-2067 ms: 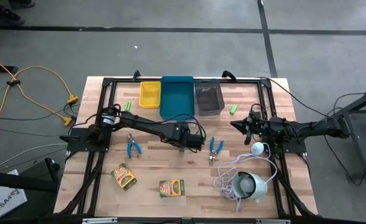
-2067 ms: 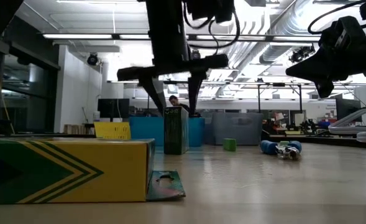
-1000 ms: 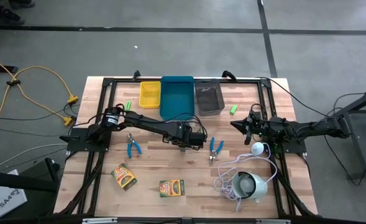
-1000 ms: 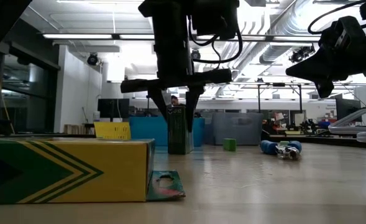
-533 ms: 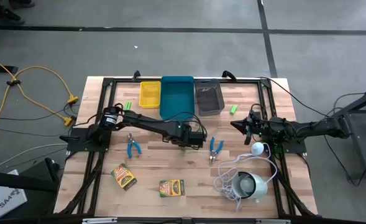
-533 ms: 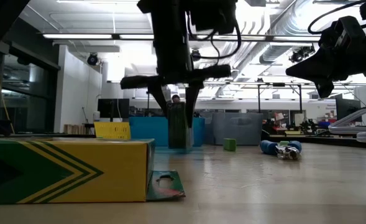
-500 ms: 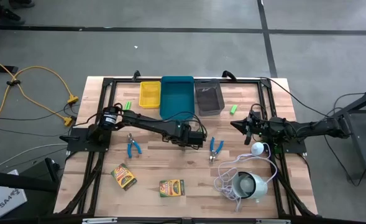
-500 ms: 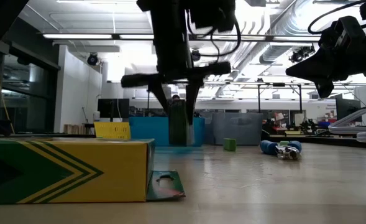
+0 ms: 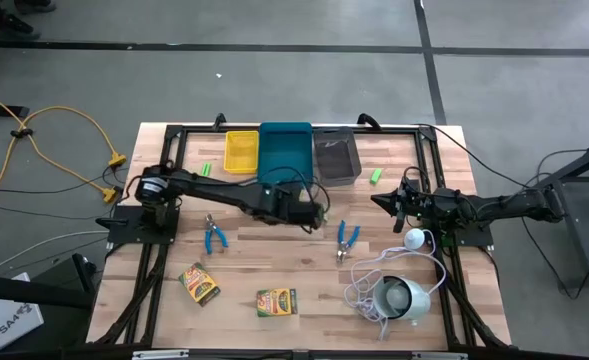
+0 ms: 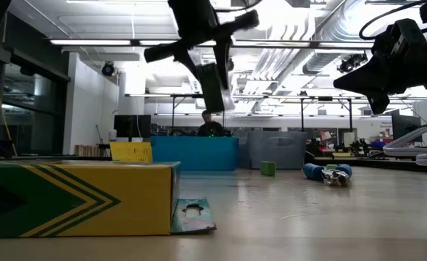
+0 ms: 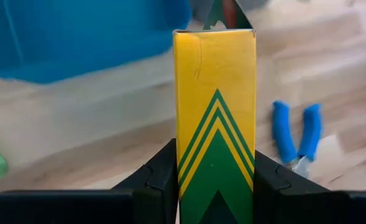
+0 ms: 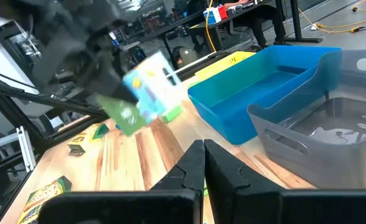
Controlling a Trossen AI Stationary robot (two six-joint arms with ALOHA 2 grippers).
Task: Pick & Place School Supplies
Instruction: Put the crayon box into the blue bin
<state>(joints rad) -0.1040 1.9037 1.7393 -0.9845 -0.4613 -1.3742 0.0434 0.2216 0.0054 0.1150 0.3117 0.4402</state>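
Left arm's fingers [image 11: 164, 171] grip 1 crayon box [image 11: 215, 118] (tilted) above the table.

Held crayon box [image 12: 146, 93] — motion-blurred, print unreadable

The right gripper [image 12: 204, 163] shows its two dark fingers pressed together, jaws closed with nothing between them, above the wooden bench [image 12: 145, 155]. Farther off, the left gripper [image 12: 105, 68] holds a blurred crayon box [image 12: 144, 93] tilted in the air. A blue bin [image 12: 263, 87] stands beside a grey bin [image 12: 325, 127], with a yellow bin [image 12: 223, 62] behind the blue one.
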